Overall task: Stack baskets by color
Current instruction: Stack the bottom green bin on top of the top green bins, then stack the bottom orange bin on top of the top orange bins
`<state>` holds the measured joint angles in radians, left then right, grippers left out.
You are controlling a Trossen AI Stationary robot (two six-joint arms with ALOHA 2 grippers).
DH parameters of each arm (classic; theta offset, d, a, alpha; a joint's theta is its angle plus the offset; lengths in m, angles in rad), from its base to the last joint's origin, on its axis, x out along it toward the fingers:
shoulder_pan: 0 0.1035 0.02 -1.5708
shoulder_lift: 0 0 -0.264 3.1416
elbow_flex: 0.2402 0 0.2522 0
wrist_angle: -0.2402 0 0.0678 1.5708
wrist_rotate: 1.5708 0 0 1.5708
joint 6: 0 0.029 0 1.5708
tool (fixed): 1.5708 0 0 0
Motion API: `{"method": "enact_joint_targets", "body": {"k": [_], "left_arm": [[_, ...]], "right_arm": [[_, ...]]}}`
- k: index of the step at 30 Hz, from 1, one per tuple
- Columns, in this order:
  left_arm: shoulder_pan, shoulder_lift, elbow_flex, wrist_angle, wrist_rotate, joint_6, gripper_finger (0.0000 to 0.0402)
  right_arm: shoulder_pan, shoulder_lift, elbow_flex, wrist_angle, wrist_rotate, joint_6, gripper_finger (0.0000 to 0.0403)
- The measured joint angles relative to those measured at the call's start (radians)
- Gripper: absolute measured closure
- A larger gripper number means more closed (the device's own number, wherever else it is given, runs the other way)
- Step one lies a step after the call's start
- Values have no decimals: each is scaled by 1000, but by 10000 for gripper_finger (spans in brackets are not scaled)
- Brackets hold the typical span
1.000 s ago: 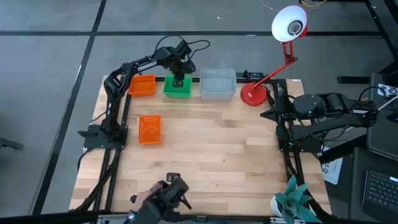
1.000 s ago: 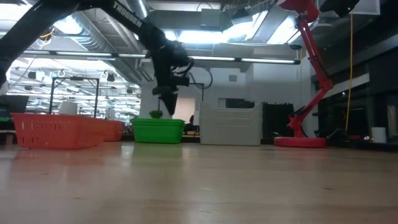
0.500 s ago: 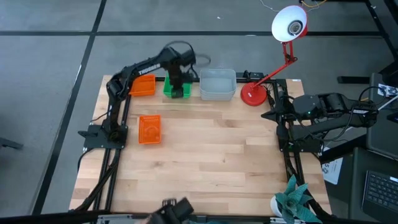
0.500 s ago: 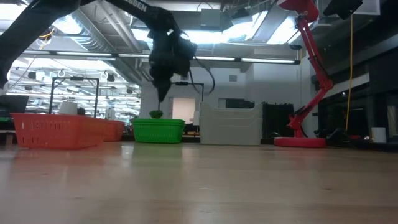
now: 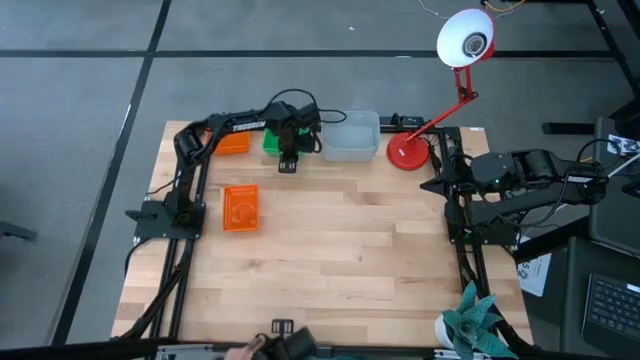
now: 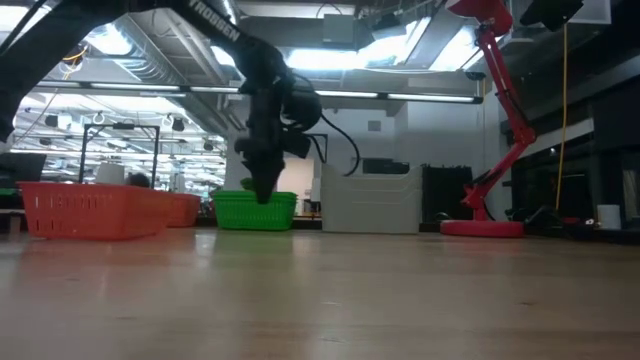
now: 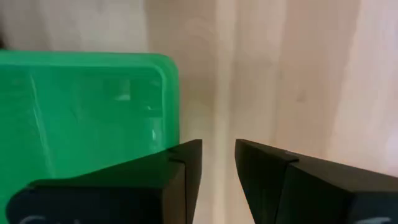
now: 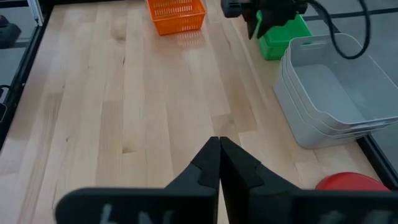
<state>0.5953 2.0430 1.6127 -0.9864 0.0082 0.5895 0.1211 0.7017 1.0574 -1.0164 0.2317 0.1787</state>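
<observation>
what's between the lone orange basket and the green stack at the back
Only bare wooden table lies between the lone orange basket and the green stack; the left hand hangs just beside that stretch, at the stack's front edge. The high view shows it.

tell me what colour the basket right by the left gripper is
Green; the left wrist view shows it best.

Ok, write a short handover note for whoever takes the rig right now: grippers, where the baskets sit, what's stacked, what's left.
Left gripper: open, empty, low over the wood beside the green plastic basket stack.
Right gripper: shut, empty, parked at the table's right edge.
Back row: orange plastic basket, the green stack, translucent grey-white bin stack.
Done: grey-white bins nested; green looks stacked, count unclear.
Left: lone orange mesh basket mid-left belongs on the back orange one.
</observation>
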Motion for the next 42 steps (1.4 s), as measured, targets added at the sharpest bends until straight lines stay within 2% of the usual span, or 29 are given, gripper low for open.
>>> {"method": "enact_joint_targets", "body": {"k": [5,9,14,18,22,26,29,31,34,39,42], "left_arm": [[28,0,-2,48,-42,50,310],[36,0,-2,48,-32,44,310],[11,-1,21,41,-13,46,310],[-24,-1,52,22,-46,46,310],[-66,-1,131,-127,-75,-40,310],[-121,-1,212,-386,-73,-174,310],[-136,-3,229,-583,-58,-320,310],[-140,-22,186,-587,-43,-412,310],[-143,-87,116,-578,18,-415,310],[-145,-242,-59,-533,3,-409,314],[-131,-373,-208,-419,-10,-437,316]], "right_arm": [[0,0,0,0,0,0,396],[0,0,0,0,0,0,396],[0,0,0,0,0,0,396],[0,0,0,0,0,0,396],[0,0,0,0,0,5,396],[0,0,0,0,0,25,396],[0,0,0,2,0,27,396],[0,0,0,3,0,35,396],[0,0,0,3,0,55,396],[0,1,0,4,1,79,396],[0,1,0,4,1,84,396]]}}
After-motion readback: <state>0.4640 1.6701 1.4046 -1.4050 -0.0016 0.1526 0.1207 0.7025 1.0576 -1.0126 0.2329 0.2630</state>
